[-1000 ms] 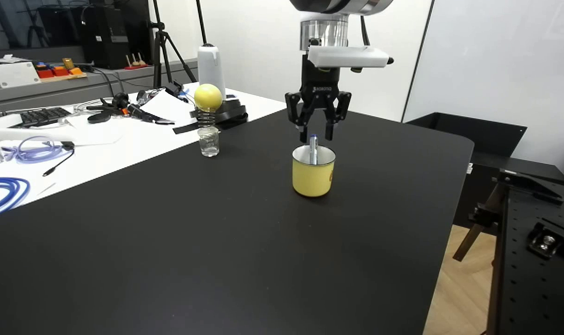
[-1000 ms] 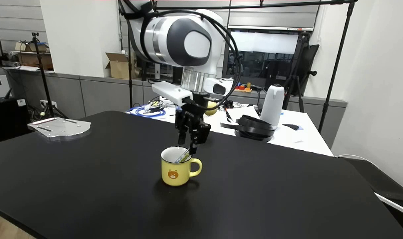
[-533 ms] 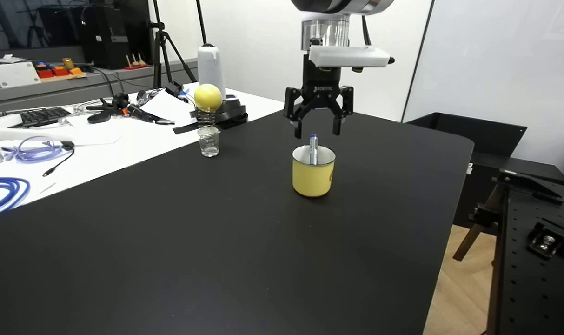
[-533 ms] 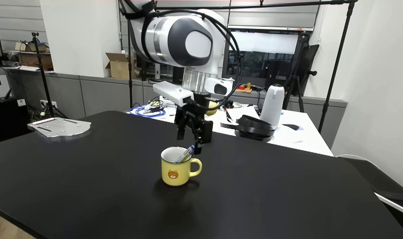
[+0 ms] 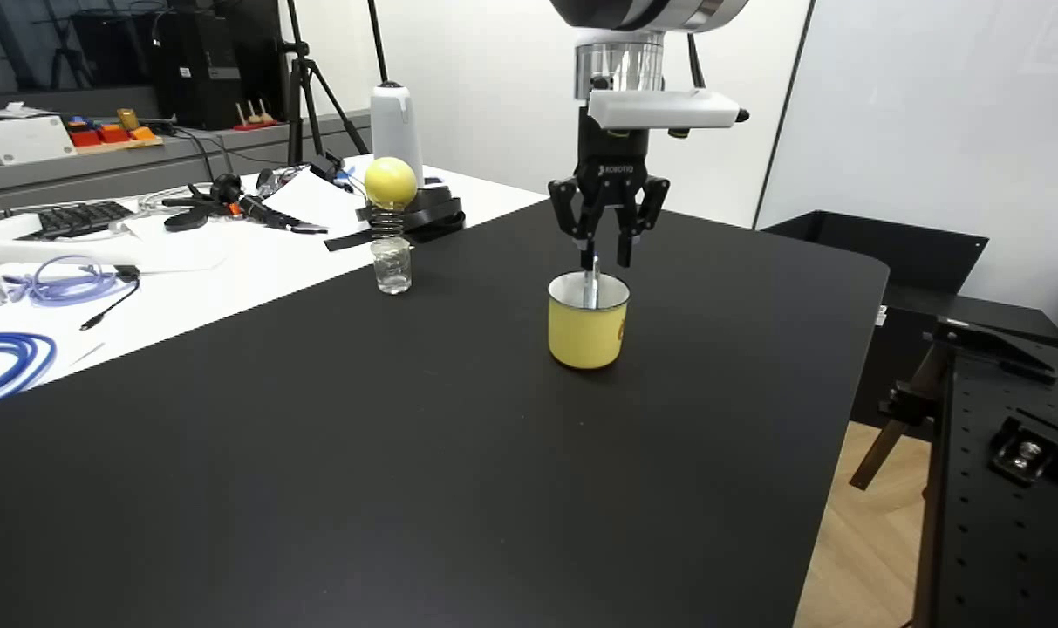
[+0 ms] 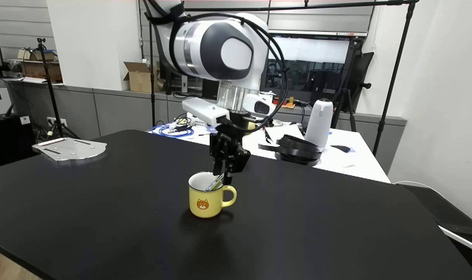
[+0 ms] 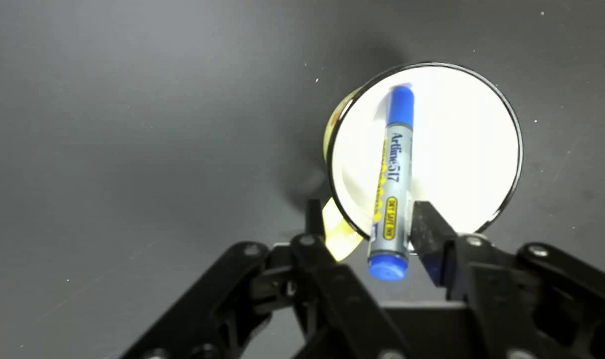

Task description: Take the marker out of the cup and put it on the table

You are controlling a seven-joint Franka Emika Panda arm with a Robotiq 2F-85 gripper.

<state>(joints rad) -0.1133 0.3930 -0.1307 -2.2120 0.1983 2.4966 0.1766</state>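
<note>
The yellow cup [image 5: 585, 336] stands upright on the black table [image 5: 389, 436]; it also shows in an exterior view [image 6: 202, 200] and from above in the wrist view [image 7: 472, 139]. The marker [image 7: 396, 169] leans inside the cup, with its blue end plug sticking out over the rim near the handle. It also shows in both exterior views [image 5: 591, 290] [image 6: 214, 183]. My gripper [image 7: 367, 212] is just above the rim, fingers apart on either side of the marker's upper end. One finger is at or touching the marker; a gap separates the other. The gripper shows in both exterior views [image 5: 605, 258] [image 6: 223, 177].
A small clear glass [image 5: 392, 269] with a spring and yellow ball [image 5: 390, 183] above it stands at the table edge by the white desk [image 5: 180, 253]. A silver plate [image 6: 70, 149] lies at the table's far left in an exterior view. The cup's handle [image 6: 230, 195] sticks out.
The fingers first spread wider, then came closer together around the marker. The gripper shifted slightly sideways and lower. The marker's top end has shifted slightly; the cup has not moved.
</note>
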